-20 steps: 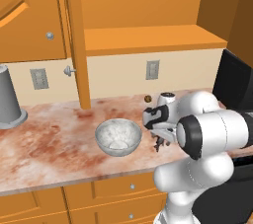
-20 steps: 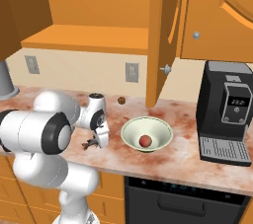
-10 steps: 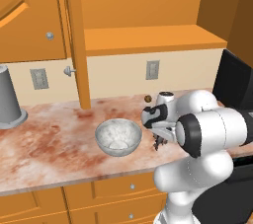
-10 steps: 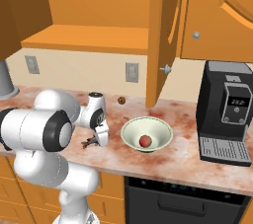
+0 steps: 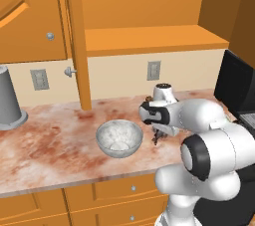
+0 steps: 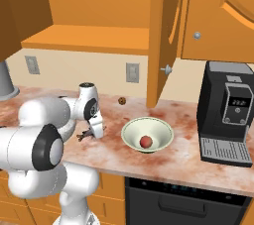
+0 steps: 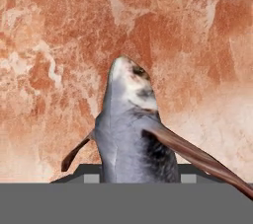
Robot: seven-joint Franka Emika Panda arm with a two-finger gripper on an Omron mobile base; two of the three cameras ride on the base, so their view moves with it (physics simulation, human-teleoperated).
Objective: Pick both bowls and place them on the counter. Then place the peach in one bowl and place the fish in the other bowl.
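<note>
- Your gripper (image 6: 92, 135) is low over the counter (image 5: 50, 145), between the two bowls.
- The jaws are closed on the fish (image 7: 133, 129); in the hand view its body runs up from between them, head pointing away.
- The peach (image 6: 145, 141) lies in the pale green bowl (image 6: 147, 134).
- The marbled grey bowl (image 5: 119, 138) stands just beside your gripper, nothing in it.

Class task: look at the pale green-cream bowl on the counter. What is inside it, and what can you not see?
The pale green-cream bowl holds the peach, resting near its bottom. The bowl's near wall covers the peach's underside. Nothing else shows inside.
</note>
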